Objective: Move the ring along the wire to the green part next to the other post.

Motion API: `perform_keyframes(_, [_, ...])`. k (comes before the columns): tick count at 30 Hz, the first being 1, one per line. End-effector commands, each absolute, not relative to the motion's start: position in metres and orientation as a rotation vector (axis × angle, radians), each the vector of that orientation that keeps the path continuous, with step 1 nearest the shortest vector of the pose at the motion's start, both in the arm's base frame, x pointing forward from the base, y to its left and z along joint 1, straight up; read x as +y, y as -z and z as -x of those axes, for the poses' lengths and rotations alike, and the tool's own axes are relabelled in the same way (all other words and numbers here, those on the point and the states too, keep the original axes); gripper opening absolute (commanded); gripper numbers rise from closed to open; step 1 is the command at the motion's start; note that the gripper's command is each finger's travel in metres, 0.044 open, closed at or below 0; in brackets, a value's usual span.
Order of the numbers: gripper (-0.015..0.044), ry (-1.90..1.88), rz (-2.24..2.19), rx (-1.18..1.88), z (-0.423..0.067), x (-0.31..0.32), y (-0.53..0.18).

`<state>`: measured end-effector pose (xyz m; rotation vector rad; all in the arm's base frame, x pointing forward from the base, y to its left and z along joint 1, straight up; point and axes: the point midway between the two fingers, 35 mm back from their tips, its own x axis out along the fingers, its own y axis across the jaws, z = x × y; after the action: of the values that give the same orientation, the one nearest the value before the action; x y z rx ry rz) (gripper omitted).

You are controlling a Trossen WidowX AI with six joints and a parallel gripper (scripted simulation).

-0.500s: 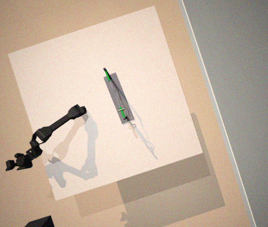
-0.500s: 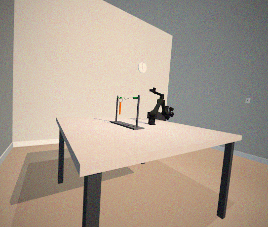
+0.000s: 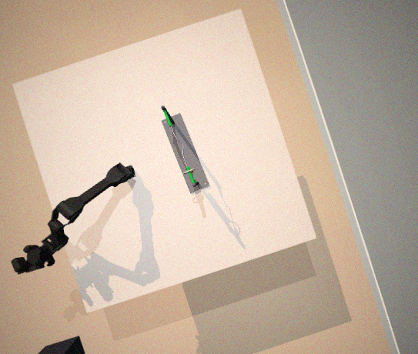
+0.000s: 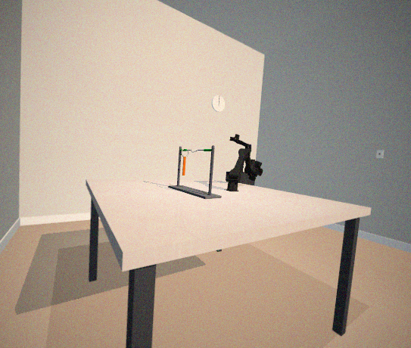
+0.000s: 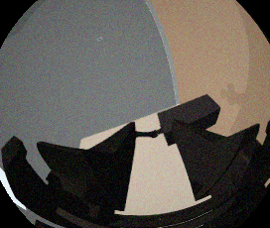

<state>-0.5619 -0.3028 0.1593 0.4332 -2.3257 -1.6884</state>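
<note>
Well apart from the ring (image 4: 186,153), arm (image 3: 88,194) folded back.

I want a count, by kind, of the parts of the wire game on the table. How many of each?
Posts: 2
Green wire parts: 2
Thin grey wire: 1
Ring with orange handle: 1
Base plate: 1
Total: 7
</note>
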Motion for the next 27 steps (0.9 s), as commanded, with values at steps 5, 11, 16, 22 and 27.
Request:
perform_keyframes(5, [0.0160,1.770,-0.632,-2.045,0.503,-0.364,-0.155])
perform_keyframes(11, [0.0160,1.804,-0.764,-1.774,0.444,-0.407,-0.149])
perform_keyframes(16, [0.0160,1.787,-0.872,-1.430,0.364,-0.449,-0.141])
perform_keyframes(22, [0.0160,1.692,-0.925,-1.037,0.261,-0.477,-0.131])
perform_keyframes(27, [0.0160,1.562,-0.913,-0.740,0.174,-0.482,-0.122])
